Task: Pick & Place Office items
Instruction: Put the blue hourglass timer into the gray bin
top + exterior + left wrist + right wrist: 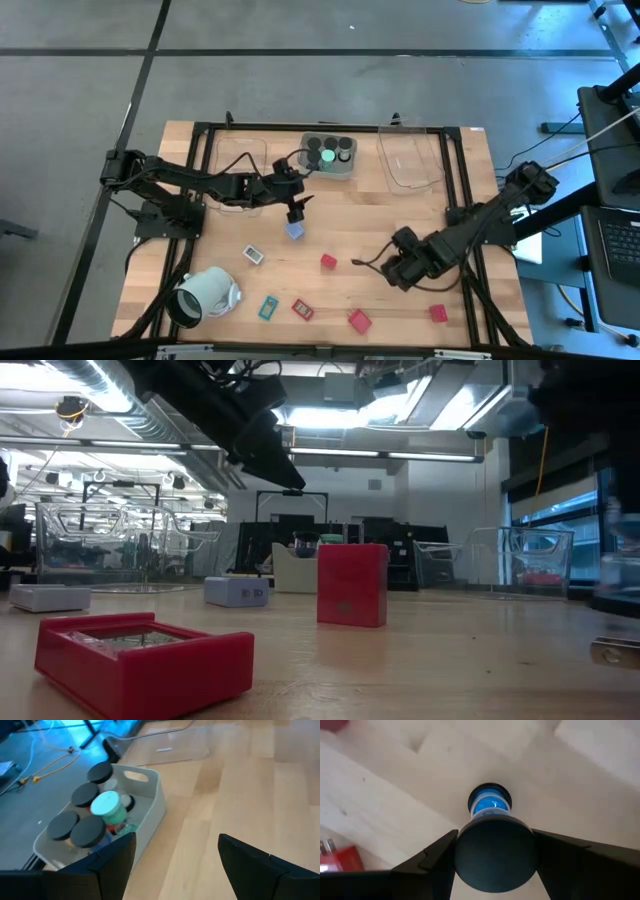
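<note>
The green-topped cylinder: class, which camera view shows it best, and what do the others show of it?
The left wrist view: the green-topped cylinder stands close, among black-capped ones in the grey bin. The high view shows only its top, a small green dot. The low and right wrist views miss it.

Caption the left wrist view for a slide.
Left pincer, open and empty, hovers beside the grey bin holding black cylinders and one green-topped cylinder.
</note>
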Available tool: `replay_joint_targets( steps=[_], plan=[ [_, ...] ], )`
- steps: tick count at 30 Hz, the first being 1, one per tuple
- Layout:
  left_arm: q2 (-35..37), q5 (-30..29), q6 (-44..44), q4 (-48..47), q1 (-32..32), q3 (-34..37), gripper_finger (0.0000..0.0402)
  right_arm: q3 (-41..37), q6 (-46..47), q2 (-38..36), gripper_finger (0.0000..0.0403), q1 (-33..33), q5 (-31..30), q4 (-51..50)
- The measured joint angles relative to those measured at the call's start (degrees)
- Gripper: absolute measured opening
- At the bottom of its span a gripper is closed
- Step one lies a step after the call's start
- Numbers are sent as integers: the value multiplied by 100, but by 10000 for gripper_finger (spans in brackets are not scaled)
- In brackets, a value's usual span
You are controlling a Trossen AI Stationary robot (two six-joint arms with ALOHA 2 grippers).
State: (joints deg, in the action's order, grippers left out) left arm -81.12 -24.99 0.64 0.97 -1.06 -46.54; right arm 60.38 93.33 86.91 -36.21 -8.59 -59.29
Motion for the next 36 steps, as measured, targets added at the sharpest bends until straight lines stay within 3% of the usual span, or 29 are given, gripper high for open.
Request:
replay_joint_targets(
  steps=[8, 14, 19, 27, 31, 36],
  plan=[
    [0, -457, 223, 0, 0, 0, 278, 200, -1811, -45, 218, 1059, -601, 148],
    [1, -633, 263, 0, 1, 0, 278, 1021, -3757, -45, 218, 2083, -1100, 175],
    [114, -1187, 274, -105, 2, 0, 278, 1580, -5010, -46, 218, 3000, -1526, 193],
    [917, -1876, 248, -247, -25, 0, 278, 1513, -6270, -6, 219, 4332, -1268, 1105],
    [1233, -2069, -289, -262, -152, 0, 278, 1458, -7089, 58, 219, 4758, -861, 1851],
    [1402, -2207, -431, -412, -389, 0, 278, 1447, -7835, 261, 219, 5130, -680, 2050]
  ],
)
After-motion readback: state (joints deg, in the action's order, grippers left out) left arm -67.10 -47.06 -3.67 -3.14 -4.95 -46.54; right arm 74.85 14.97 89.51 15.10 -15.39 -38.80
